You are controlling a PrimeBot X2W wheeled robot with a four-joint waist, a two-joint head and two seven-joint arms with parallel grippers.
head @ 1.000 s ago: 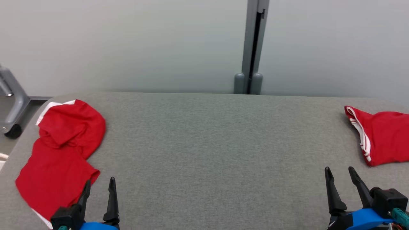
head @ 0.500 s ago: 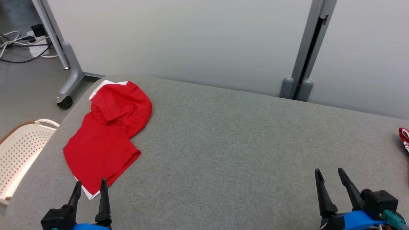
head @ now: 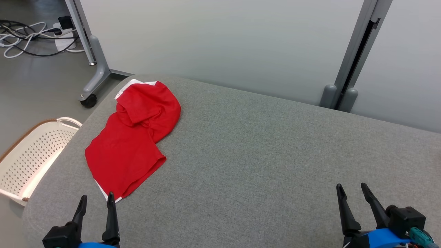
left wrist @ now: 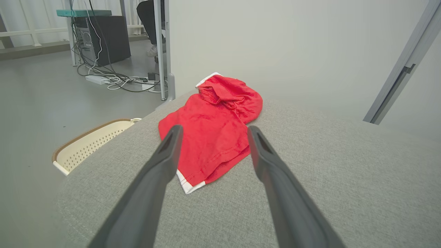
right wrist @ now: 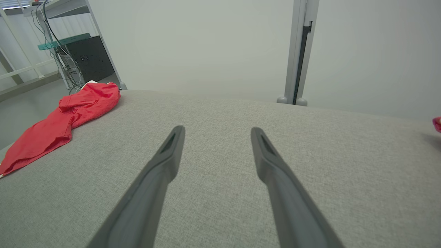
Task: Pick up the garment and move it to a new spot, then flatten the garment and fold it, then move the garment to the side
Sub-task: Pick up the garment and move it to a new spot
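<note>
Fingers (head: 111,220) of left gripper (head: 96,195) and right gripper (head: 350,185) gape wide, empty; red garment (head: 131,144) lies crumpled on table (head: 258,155).

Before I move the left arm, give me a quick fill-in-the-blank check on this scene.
The garment is ____ with white trim.
The left hand, near its hem, is ____ and holds nothing.
The white basket sits off the ____ end of the table.
Missing words: red; open; left.
</note>
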